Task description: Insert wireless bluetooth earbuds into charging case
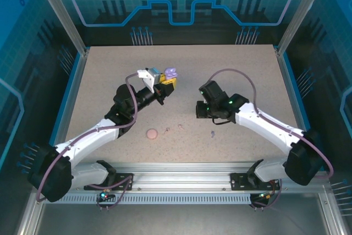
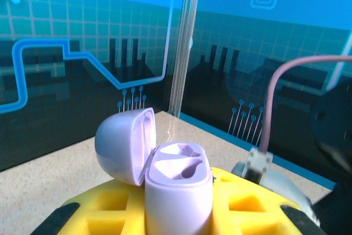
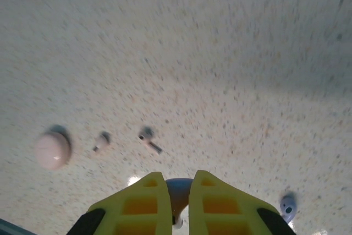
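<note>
From the top camera, you see your left pincer (image 1: pixel 168 82) raised over the middle of the worktop (image 1: pixel 110 64). Its yellow fingers are closed on the lavender charging case (image 1: pixel 172 73). Your right pincer (image 1: pixel 201 109) hangs to the right of it, well apart; from here you cannot tell how its jaws stand. Nearer the arm bases, the round pink case (image 1: pixel 152 133) lies on the worktop. A pink earbud (image 1: pixel 168 130) lies just to its right, and a second earbud (image 1: pixel 181 126) a little farther right. A loose lavender earbud (image 1: pixel 212 132) lies farther right again, close under the right pincer.

From the left wrist, the lavender charging case (image 2: pixel 179 191) stands upright between the yellow fingers (image 2: pixel 104 207), squeezed from both sides. Its lid (image 2: pixel 124 144) is swung open to the left, and both sockets in the body are empty.

From the right wrist, your right pincer's two yellow fingers (image 3: pixel 140 205) are drawn nearly together. They pinch a small rounded lavender-blue piece, the gripped earbud (image 3: pixel 177 193), in the narrow gap between them. On the worktop (image 3: pixel 220 53) below, the pink case (image 3: pixel 52 149) sits at the left with the pink earbud (image 3: pixel 100 141) near it. The second earbud (image 3: pixel 149 140) lies next along; its colour is hard to read. The loose lavender earbud (image 3: pixel 287 206) lies at the lower right.
</note>
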Controlling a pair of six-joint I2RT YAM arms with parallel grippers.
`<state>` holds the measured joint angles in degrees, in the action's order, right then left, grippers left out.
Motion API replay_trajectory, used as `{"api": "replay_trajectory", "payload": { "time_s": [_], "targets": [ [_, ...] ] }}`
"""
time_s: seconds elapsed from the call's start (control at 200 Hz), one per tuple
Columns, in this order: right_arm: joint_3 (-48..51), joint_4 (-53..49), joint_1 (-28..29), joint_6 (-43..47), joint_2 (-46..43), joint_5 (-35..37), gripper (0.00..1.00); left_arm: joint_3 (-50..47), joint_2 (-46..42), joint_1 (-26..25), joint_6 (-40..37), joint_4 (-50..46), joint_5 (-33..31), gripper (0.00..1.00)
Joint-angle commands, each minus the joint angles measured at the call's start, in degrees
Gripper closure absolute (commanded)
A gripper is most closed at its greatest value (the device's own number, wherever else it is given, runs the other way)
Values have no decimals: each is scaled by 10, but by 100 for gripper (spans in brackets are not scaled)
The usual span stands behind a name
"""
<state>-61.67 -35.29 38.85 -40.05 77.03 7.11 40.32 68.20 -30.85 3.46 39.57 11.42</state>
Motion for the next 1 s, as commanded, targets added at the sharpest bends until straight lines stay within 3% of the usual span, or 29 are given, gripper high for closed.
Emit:
{"api": "replay_trajectory", "payload": {
  "time_s": [0.0, 0.445, 0.665, 0.99],
  "targets": [
    [-53, -25, -18, 48, -31, 8, 90, -12, 5, -6, -43, 58, 9, 100],
    [-198, -4, -44, 137, -66, -38, 89, 0, 20, -23, -118, 75, -8, 100],
    [-218, 58, -45, 164, -77, -73, 88, 21, 28, -27, -167, 69, -14, 100],
    [-216, 132, -45, 190, -89, -126, 88, 65, 44, -29, -179, 47, 1, 100]
  ]
}}
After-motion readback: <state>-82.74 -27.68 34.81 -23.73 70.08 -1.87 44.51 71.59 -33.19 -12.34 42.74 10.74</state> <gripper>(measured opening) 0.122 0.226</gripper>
